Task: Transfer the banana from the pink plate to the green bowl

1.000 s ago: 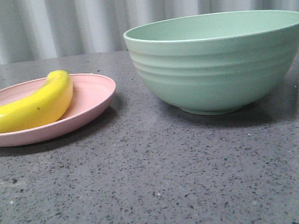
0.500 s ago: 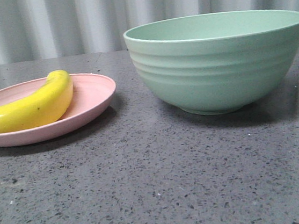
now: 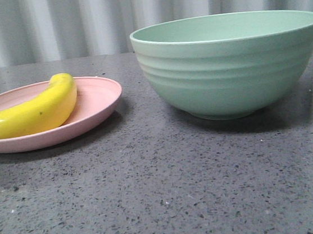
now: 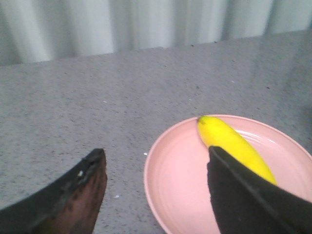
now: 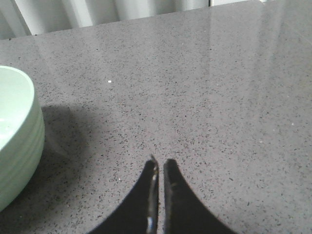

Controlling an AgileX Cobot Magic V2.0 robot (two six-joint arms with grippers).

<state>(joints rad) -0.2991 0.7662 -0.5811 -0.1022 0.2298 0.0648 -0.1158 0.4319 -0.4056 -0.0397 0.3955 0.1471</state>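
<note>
**Yellow target lies ahead of my left gripper, on the plate**

Black and spread wide, my left gripper (image 4: 156, 195) hangs above the near edge of the pink plate (image 4: 175, 180), holding nothing. One finger (image 4: 243, 200) already overlaps the plate and hides the near part of the banana (image 4: 229, 144); the other finger sits off the plate, over bare table (image 4: 97, 87). From that gripper the banana runs diagonally across the view, so I see it lengthwise, lying toward one side of the opening and not centred in it. I judge I must shift sideways, and perhaps turn the wrist, to bring the fingers across the fruit.

My right gripper (image 5: 159, 168) is pressed together and empty, over the table just beside the green bowl (image 5: 14, 141), on the side away from the plate. In the front view the banana (image 3: 31, 111) rests on the plate (image 3: 95, 101), beside the bowl (image 3: 229, 63), so the left arm is nearer.
</note>
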